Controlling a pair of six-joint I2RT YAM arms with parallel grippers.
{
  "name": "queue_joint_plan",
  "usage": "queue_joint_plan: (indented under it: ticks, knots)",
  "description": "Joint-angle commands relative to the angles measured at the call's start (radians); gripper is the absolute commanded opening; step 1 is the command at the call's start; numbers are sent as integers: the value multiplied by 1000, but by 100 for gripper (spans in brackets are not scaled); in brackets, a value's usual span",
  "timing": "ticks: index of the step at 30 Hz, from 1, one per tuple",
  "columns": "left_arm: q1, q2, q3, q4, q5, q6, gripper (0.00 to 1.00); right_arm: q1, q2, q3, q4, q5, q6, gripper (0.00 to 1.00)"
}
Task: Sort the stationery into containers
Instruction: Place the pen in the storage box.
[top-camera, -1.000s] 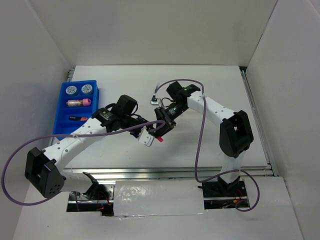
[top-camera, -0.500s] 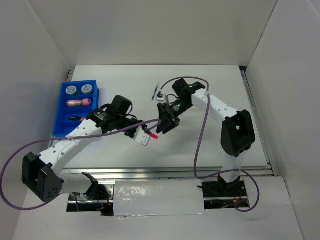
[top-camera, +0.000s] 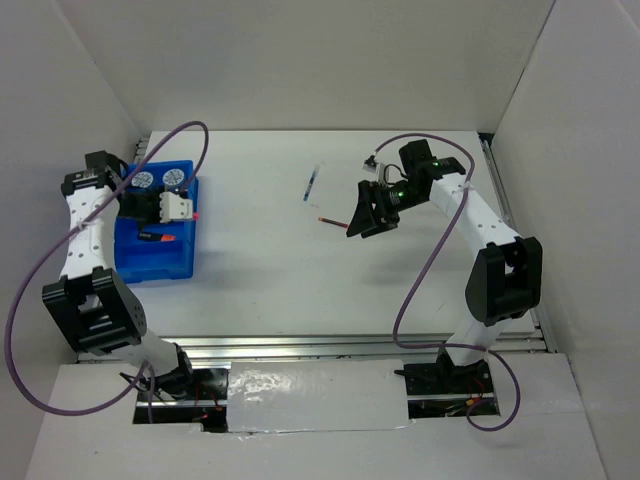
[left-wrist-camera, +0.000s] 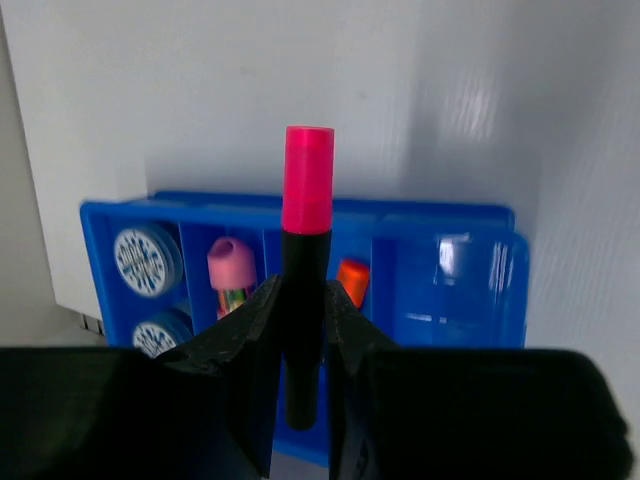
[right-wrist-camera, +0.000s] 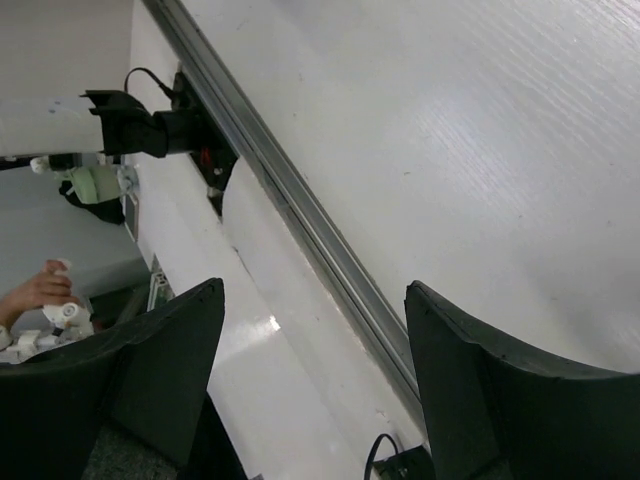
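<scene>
My left gripper (top-camera: 183, 208) is shut on the black-pink highlighter (left-wrist-camera: 307, 185) and holds it above the blue tray (top-camera: 160, 265), pink cap pointing away. In the left wrist view the tray (left-wrist-camera: 420, 214) holds two tape rolls (left-wrist-camera: 145, 262), the chunky pink marker (left-wrist-camera: 232, 266) and the black-orange highlighter (left-wrist-camera: 352, 276), each in its own compartment. The tape rolls (top-camera: 158, 179) lie at the tray's far end. My right gripper (top-camera: 368, 222) is open and empty, tilted, beside the red pen (top-camera: 332, 220). The blue pen (top-camera: 311, 185) lies further back on the table. In the right wrist view the gripper (right-wrist-camera: 315, 295) has nothing between its fingers.
White walls close in the table on the left, back and right. A metal rail (top-camera: 350, 345) runs along the near edge and also shows in the right wrist view (right-wrist-camera: 300, 210). Purple cables loop beside both arms.
My left arm has swung from the table's middle to over the tray, carrying the highlighter. My right gripper has drawn back to the right, away from the left gripper.
</scene>
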Motion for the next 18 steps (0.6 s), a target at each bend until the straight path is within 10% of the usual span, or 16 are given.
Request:
queue_joint_plan:
  ticks: [1, 18]
  knots:
    - [81, 83, 95, -163, -38, 228, 0, 6, -24, -5, 58, 41, 14, 79]
    - [160, 356, 173, 142, -198, 208, 4, 27, 16, -6, 54, 61, 17, 77]
